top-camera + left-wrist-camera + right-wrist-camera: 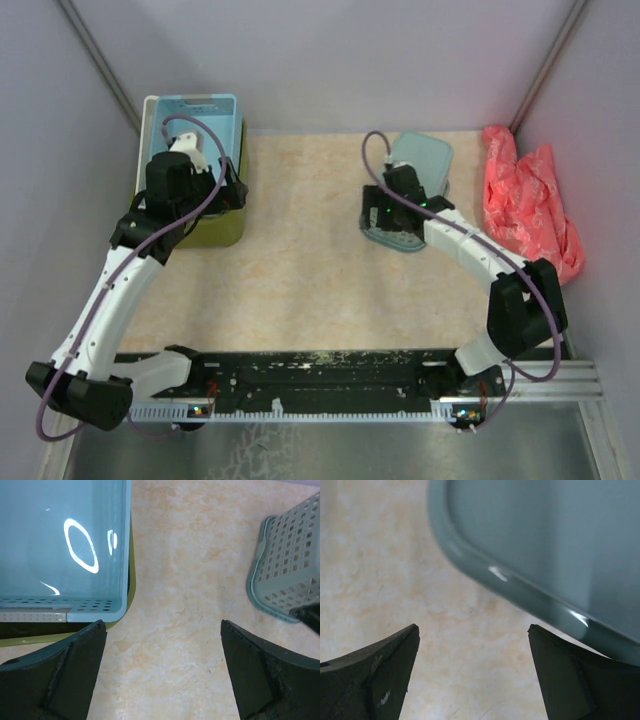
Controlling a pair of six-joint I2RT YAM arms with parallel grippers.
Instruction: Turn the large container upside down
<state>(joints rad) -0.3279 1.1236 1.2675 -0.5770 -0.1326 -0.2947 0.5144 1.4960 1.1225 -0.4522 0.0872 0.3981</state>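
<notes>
The large container is olive plastic; the light-blue tray shines glossy. The teal basket is smooth perforated plastic, the desk marbled and matt, the red cloth crumpled.

Soft, even overhead light falls on the tabletop, and we see only faint shadows. In the left wrist view, a bright glare ring sits upper left on the pale blue tray, with dark shadow between it and the large container. In the right wrist view, the teal basket is blurred.
</notes>
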